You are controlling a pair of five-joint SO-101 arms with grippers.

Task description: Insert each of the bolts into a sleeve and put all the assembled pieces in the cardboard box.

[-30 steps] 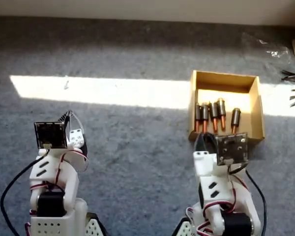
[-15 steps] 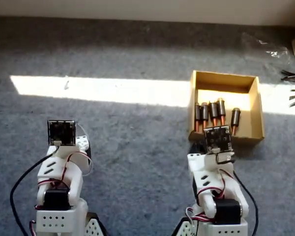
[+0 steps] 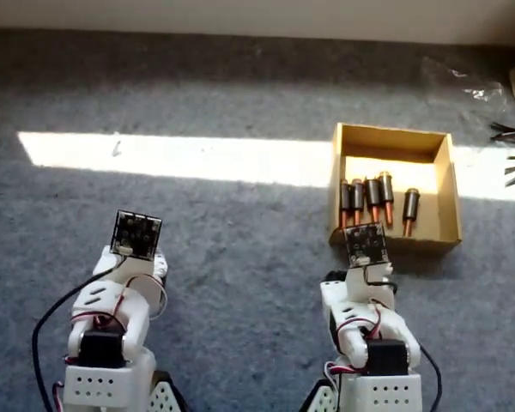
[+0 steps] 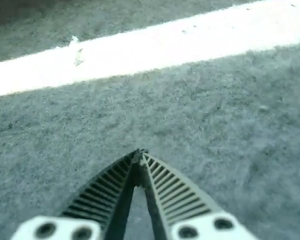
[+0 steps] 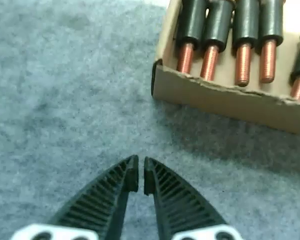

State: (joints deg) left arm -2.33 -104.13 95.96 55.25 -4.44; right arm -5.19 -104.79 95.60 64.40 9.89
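The cardboard box sits on the grey carpet at the right, and several assembled pieces, copper bolts in black sleeves, lie side by side in it. The right wrist view shows their threaded ends near the box wall. My right gripper is shut and empty over bare carpet just short of the box's near corner. My left gripper is shut and empty over carpet at the left, near a sunlit strip. In the high view both arms are drawn back toward their bases.
A bright band of sunlight crosses the carpet. Clear plastic wrap and dark cable ties lie at the far right edge. Open carpet lies between the two arms.
Both arms have pulled back toward their bases. The right arm's wrist swung left away from the box front; the left arm's wrist shifted right and nearer.
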